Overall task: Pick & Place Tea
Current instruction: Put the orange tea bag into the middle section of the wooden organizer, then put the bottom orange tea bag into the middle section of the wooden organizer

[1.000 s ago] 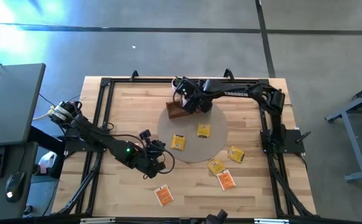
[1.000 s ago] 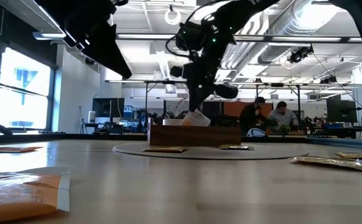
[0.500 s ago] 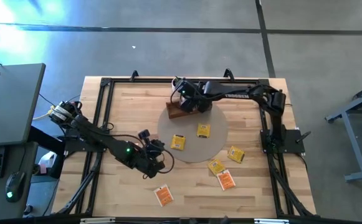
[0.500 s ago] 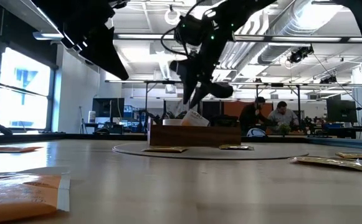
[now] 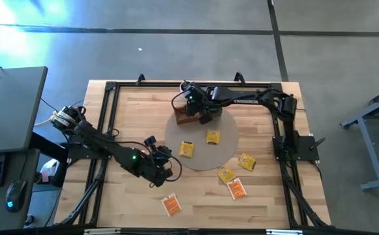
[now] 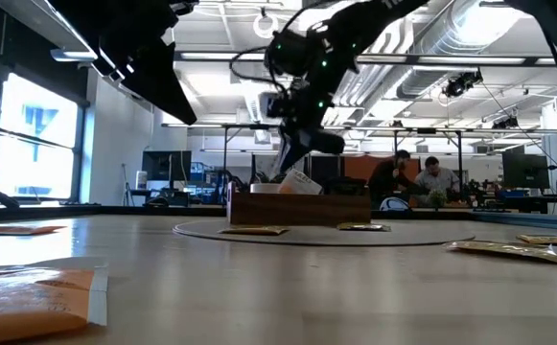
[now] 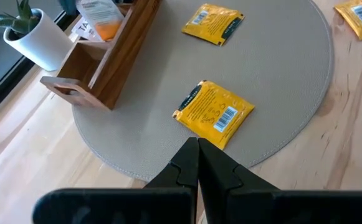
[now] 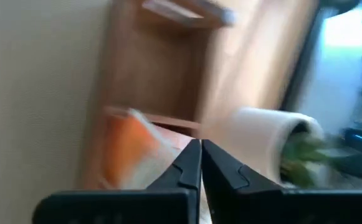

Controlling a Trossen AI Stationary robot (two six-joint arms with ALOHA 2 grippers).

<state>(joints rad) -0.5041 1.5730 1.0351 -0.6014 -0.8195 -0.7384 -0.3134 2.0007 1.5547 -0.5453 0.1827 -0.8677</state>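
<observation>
Several tea sachets lie flat: yellow ones [image 5: 186, 149] [image 5: 212, 136] on the round grey mat [image 5: 199, 160], two more yellow ones [image 5: 246, 161] [image 5: 226, 174] and two orange ones [image 5: 237, 189] [image 5: 171, 205] on the wood. An orange sachet [image 8: 129, 152] leans inside the wooden tray [image 5: 182, 118]. My right gripper [image 8: 200, 163] is shut and hovers over that tray, pointing steeply down. My left gripper [image 7: 198, 163] is shut and held above the mat's near left edge, short of a yellow sachet [image 7: 213, 114]. My right gripper's shut fingertips [image 6: 284, 172] stand right beside the top of the sachet [image 6: 302, 181] that sticks up out of the tray. Whether they touch it I cannot tell.
A small white pot with a plant [image 7: 36, 38] stands just beyond the tray's far side. A black frame [image 5: 111, 104] runs around the tabletop. Bare wood lies at the table's near left. People sit at desks in the room behind [image 6: 422, 177].
My right gripper has rolled about its own pointing line while staying over the tray. The sachet in the tray stays leaning where it was. My left arm has kept still.
</observation>
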